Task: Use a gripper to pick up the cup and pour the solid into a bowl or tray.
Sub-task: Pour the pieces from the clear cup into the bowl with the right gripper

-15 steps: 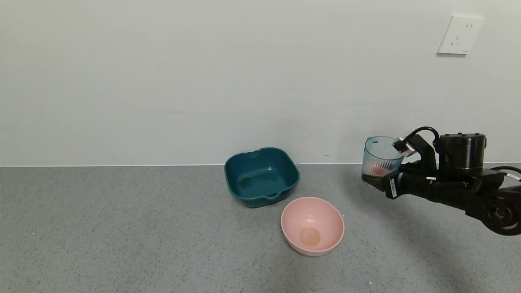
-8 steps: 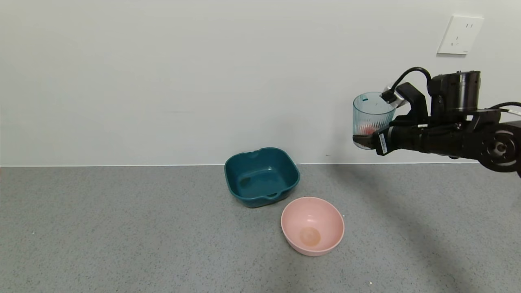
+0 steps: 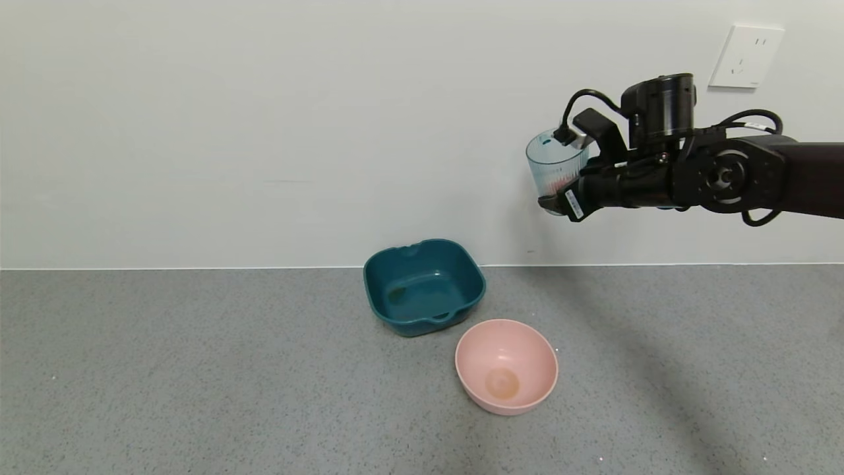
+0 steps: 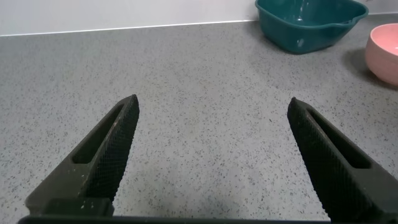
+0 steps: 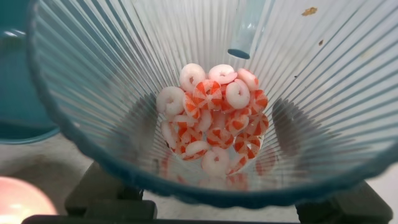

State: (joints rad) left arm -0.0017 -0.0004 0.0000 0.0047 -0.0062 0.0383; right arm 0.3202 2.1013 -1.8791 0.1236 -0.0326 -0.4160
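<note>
My right gripper [image 3: 560, 201] is shut on the transparent blue-green ribbed cup [image 3: 555, 165] and holds it tilted slightly to the left, high above the table, to the right of and above the bowls. In the right wrist view the cup [image 5: 323, 93] fills the picture, with the orange-red and white round pieces [image 5: 214, 118] heaped at its bottom. The dark teal rounded-square basin [image 3: 423, 285] sits on the grey table by the wall and also shows in the left wrist view [image 4: 311, 25]. My left gripper [image 4: 212, 149] is open and empty, well above bare table, out of the head view.
A round pink bowl [image 3: 506, 366] stands just in front and to the right of the teal basin, almost touching it; its edge shows in the left wrist view [image 4: 384, 53]. A white wall with a socket [image 3: 745, 56] runs behind the grey table [image 3: 198, 369].
My right gripper has lifted the cup higher above the table and carried it left, toward the bowls. The bowls have not moved.
</note>
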